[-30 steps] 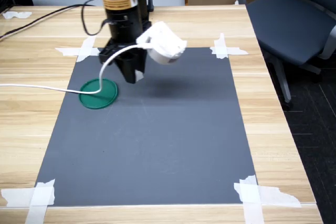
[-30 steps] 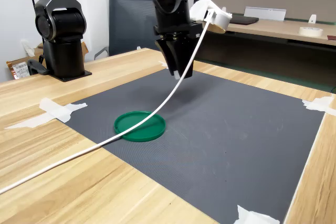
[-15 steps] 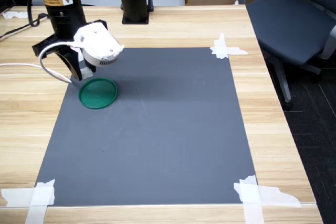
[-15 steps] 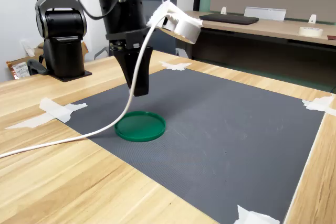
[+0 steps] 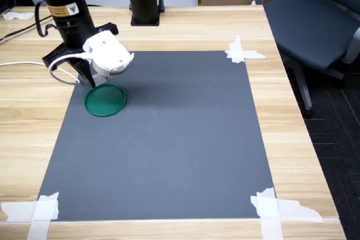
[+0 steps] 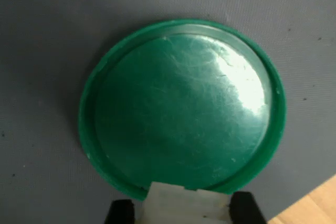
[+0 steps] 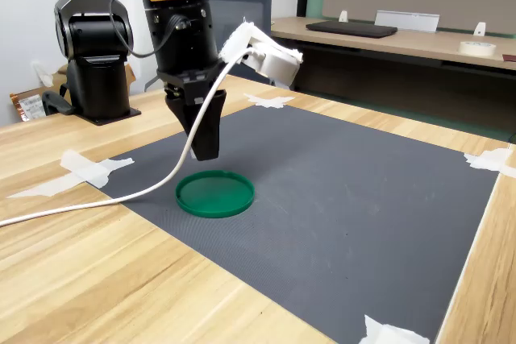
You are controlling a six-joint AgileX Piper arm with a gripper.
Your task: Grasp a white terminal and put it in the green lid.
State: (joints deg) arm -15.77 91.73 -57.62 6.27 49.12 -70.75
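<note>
The hand (image 7: pixel 206 151) hung just above the green lid (image 7: pixel 215 193), over its rim, and gripped the white terminal (image 6: pixel 187 204) between its two dark fingers (image 6: pixel 247 209). The lid lay flat and empty on the dark mat (image 5: pixel 169 139) covering the wooden surface (image 5: pixel 292 139).

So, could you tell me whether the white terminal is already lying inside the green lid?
No, in the wrist view the green lid is bare inside, and the white terminal sits between the fingers of the claw at the lid's edge.
</note>
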